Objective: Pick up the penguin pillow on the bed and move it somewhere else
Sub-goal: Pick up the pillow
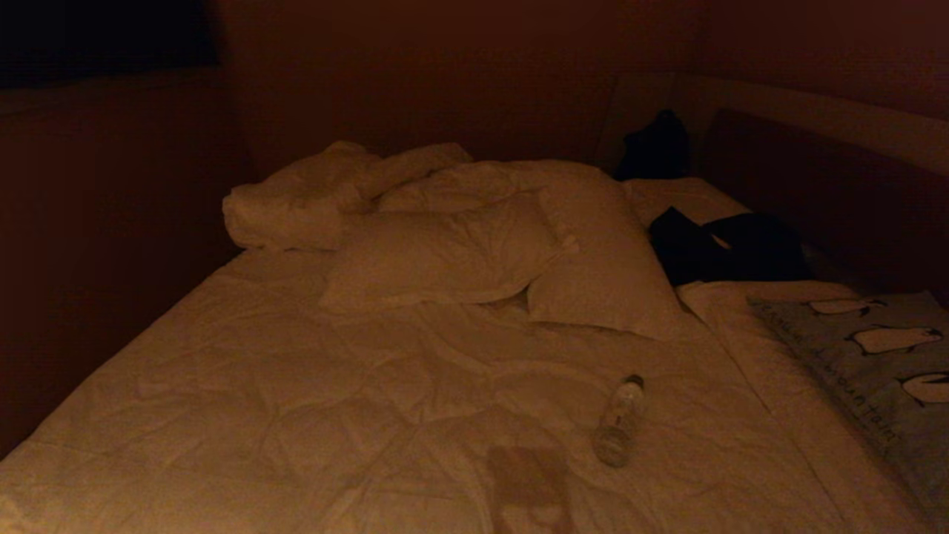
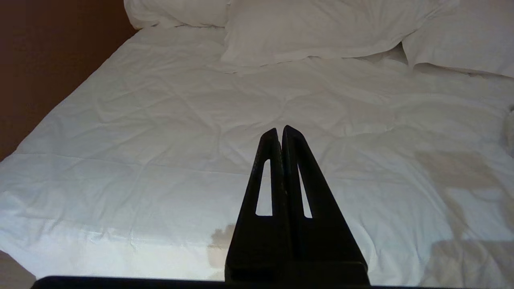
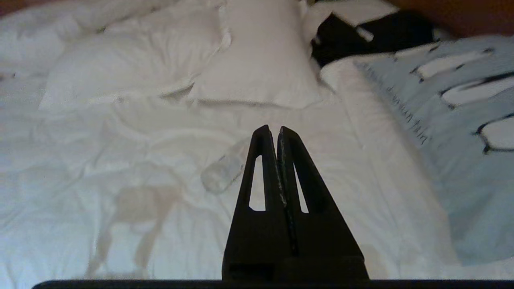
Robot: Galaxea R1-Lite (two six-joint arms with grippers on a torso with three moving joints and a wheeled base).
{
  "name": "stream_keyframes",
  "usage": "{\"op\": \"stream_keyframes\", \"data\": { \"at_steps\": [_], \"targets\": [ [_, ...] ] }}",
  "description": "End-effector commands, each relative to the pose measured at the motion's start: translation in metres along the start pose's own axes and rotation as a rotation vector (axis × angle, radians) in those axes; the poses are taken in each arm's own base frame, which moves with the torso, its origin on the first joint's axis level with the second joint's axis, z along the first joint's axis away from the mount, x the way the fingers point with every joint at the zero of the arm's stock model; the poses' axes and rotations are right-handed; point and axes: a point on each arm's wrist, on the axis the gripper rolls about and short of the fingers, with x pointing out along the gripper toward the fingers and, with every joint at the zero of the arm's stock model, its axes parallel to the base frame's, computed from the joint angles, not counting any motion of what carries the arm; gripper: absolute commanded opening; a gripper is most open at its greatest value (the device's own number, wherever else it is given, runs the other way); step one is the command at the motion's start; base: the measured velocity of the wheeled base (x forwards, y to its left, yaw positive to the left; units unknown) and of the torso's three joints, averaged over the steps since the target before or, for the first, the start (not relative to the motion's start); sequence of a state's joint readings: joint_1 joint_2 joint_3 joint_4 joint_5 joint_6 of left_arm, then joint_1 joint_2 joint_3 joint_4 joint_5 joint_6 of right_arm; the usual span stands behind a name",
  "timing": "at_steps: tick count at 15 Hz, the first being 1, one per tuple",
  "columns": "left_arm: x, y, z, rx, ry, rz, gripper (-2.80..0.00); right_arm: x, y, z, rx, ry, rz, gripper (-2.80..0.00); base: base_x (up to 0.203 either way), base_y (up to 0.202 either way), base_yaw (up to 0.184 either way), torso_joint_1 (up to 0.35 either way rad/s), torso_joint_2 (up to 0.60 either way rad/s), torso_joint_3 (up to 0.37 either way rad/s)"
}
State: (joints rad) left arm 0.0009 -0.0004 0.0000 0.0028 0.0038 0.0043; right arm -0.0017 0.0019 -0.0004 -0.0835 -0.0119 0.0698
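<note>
Your right gripper is pressed shut, so spread it, pass the bottle and grab the penguin pillow by its near edge.

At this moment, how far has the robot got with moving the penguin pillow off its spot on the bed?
Nothing looks done yet. The penguin pillow lies flat at the right side of the bed, untouched. The right gripper is shut and empty, above the bedding with a plastic bottle just ahead of it; the left gripper is shut over bare bedding. Left to do: reach the pillow, grasp, lift, and set it elsewhere.
</note>
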Motion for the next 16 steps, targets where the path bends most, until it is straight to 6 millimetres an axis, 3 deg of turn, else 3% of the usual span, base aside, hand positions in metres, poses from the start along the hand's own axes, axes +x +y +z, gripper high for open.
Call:
{"op": "stream_keyframes", "data": {
  "at_steps": [1, 16],
  "targets": [
    [0.0, 0.0, 0.0, 0.0, 0.0, 0.001, -2.8, 0.0, -0.0001, -0.0027, 0.002, 0.026, 0.003, -2.8, 0.0, 0.0, 0.0, 0.0, 0.0, 0.0],
    [0.0, 0.0, 0.0, 0.0, 0.001, 0.001, -2.8, -0.0001, -0.0002, -0.0046, -0.051, 0.044, 0.002, -2.8, 0.0, 0.0, 0.0, 0.0, 0.0, 0.0]
  ]
}}
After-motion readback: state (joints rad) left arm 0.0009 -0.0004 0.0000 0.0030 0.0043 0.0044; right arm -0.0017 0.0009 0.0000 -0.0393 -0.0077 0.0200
